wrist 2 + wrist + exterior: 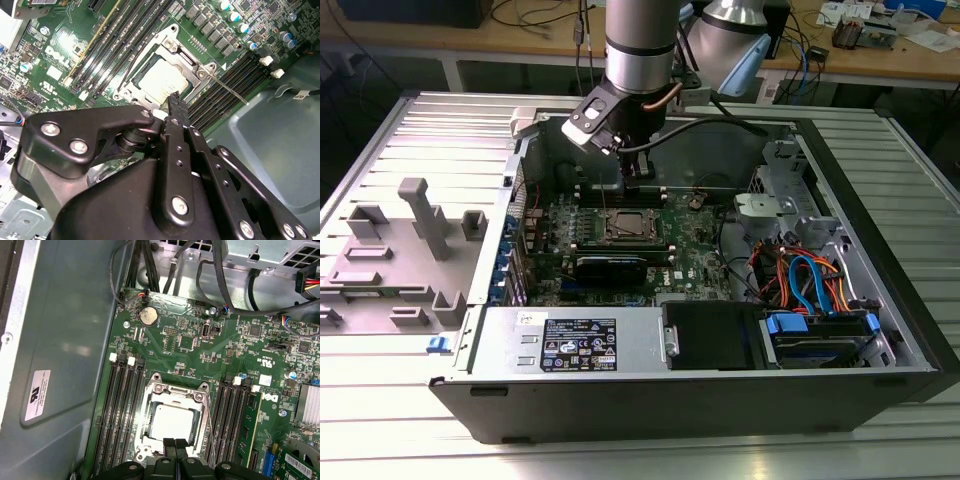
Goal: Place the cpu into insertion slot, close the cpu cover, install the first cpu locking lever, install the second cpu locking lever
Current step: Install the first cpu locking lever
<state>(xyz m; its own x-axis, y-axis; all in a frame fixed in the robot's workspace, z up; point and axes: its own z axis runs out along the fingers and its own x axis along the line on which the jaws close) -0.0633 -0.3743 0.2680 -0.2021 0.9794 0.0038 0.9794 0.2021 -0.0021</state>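
The cpu [172, 423], a flat silver-grey square, lies in the insertion slot [628, 228] on the green board inside the open computer case. The cpu cover [173, 389], a silver frame, lies flat around the cpu [160, 82], whose top shows through its window. One thin wire locking lever [230, 90] sticks out from a corner of the socket, away from the frame. My gripper [175, 444] hangs just above the socket's edge, beside the cpu. Its two black fingertips are shut together with nothing between them. In the exterior view the gripper [632, 180] stands over the back side of the socket.
Long black memory slots [122, 410] flank the socket on both sides. A black finned card [610, 265] and a grey power supply [575, 345] lie nearer the case front. Coloured cables [810, 280] fill the exterior view's right. A grey fixture [420, 225] stands outside the case.
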